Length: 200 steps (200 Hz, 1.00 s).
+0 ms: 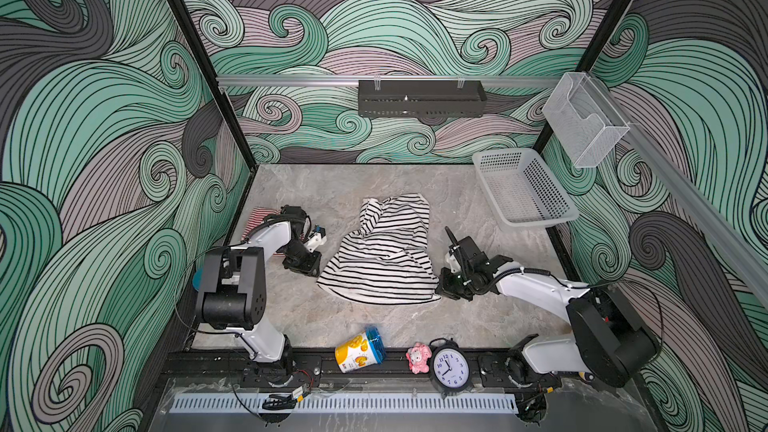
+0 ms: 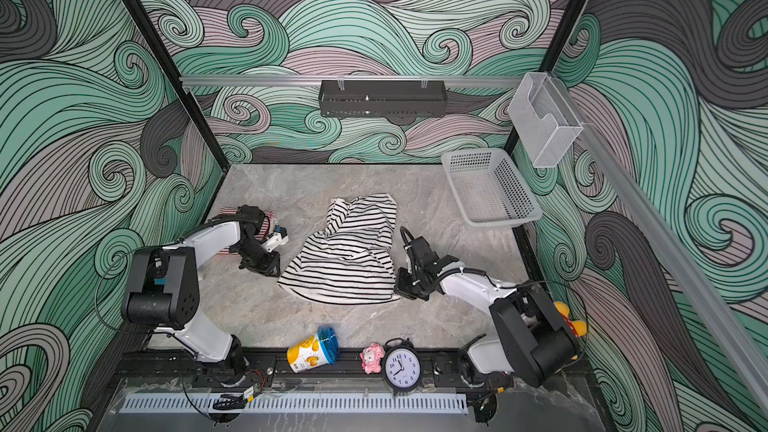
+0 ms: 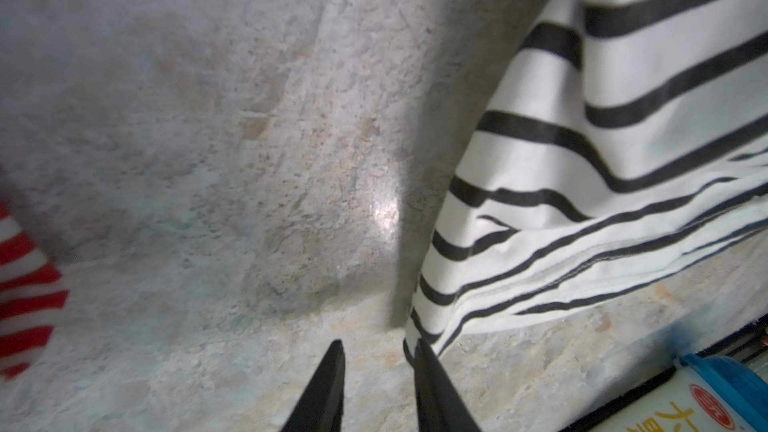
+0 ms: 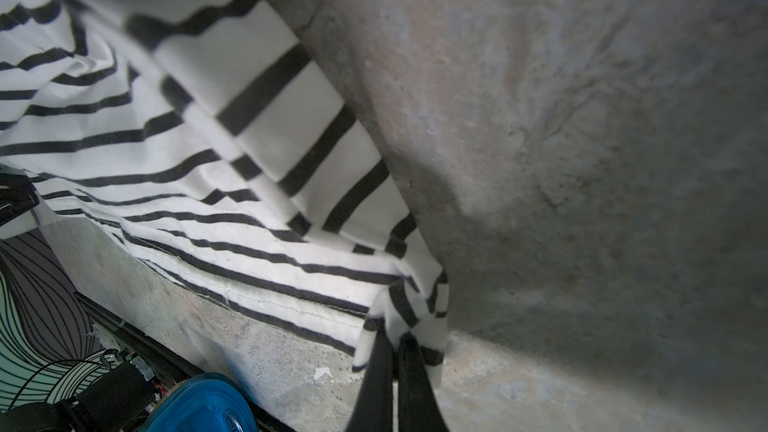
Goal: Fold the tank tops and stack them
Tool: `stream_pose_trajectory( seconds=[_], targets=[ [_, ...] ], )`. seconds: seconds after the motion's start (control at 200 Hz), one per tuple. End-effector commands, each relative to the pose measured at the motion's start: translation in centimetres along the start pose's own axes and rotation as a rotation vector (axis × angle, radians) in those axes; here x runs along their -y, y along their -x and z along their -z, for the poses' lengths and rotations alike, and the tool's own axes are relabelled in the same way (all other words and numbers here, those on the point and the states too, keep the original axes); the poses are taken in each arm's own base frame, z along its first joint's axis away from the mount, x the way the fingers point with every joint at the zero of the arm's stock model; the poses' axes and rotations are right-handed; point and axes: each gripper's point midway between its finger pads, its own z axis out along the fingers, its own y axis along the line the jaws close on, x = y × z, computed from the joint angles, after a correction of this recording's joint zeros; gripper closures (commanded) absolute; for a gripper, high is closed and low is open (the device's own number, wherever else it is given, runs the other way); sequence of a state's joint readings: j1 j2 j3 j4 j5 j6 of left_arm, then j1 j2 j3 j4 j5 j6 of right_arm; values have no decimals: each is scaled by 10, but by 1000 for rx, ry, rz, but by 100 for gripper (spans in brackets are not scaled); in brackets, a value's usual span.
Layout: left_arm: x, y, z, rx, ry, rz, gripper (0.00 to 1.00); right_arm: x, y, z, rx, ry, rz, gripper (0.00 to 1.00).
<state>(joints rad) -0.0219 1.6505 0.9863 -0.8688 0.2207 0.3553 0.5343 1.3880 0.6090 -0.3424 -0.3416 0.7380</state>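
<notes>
The black-and-white tank top point(image 1: 386, 251) point(image 2: 349, 255) lies rumpled in the middle of the table. My right gripper point(image 1: 437, 292) point(image 4: 395, 338) is shut on its near right hem corner, and the cloth point(image 4: 208, 139) bunches around the fingertips. At the near left hem corner my left gripper point(image 1: 313, 270) point(image 3: 378, 344) stands open just above the table. The cloth's corner point(image 3: 582, 160) touches the side of one finger, and bare table shows between the fingers. The red-and-white tank top point(image 1: 259, 218) point(image 3: 25, 297) lies at the back left, mostly hidden under the left arm.
A grey basket point(image 1: 523, 189) sits at the back right, below a clear holder point(image 1: 582, 118). A black rack point(image 1: 419, 97) hangs on the back wall. Along the front edge lie a yellow can with a blue lid point(image 1: 359, 349), a pink plush point(image 1: 417, 357) and a clock point(image 1: 451, 367).
</notes>
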Motion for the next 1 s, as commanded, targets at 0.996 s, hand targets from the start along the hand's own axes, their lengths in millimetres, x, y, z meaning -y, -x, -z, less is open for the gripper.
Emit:
stream_pose_trajectory(
  seconds=[0.996],
  targets=[
    [26,-4,-4,-32,-150,1,67,5,-3,-4,-12,-3,-23,100]
  ],
)
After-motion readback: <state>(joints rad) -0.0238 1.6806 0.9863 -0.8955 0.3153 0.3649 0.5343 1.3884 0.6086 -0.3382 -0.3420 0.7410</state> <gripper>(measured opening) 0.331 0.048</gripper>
